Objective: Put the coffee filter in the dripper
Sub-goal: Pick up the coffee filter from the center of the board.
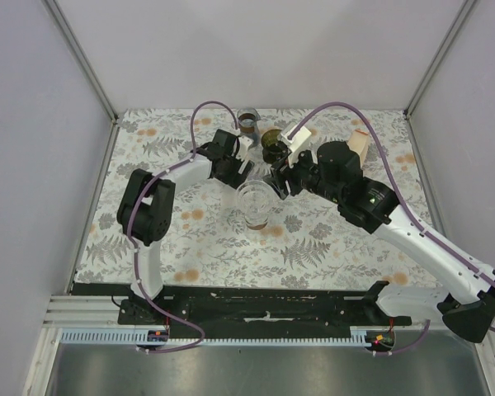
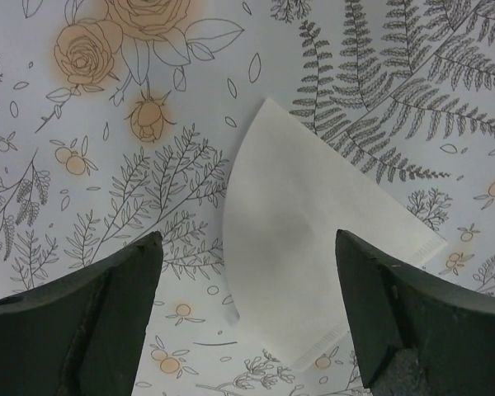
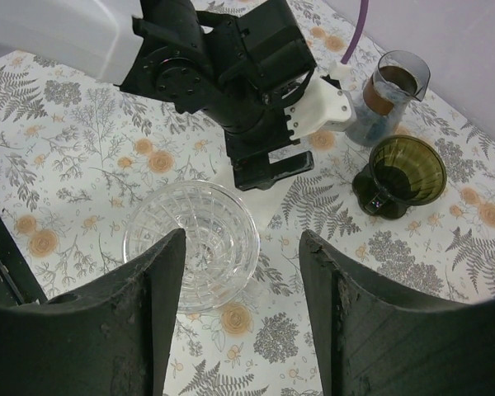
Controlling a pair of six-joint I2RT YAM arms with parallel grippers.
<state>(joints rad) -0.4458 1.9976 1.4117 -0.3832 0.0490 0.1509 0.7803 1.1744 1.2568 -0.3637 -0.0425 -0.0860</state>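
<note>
Evidently not loaded yet, nothing in hand.
From above, my left gripper (image 1: 246,169) and right gripper (image 1: 276,177) crowd together beside the clear, ribbed funnel-shaped dripper (image 1: 272,145). My left wrist view has the thin white paper coffee filter (image 2: 313,247) lying flat on the floral tablecloth (image 2: 82,124) under wide-open, empty jaws. My right wrist view has partly open, empty jaws over the clear round dripper. Flat paper may slide or crumple when pinched, and the close arms could knock the dripper.

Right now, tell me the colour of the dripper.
The dripper is colourless and see-through, clearest in the right wrist view.
</note>
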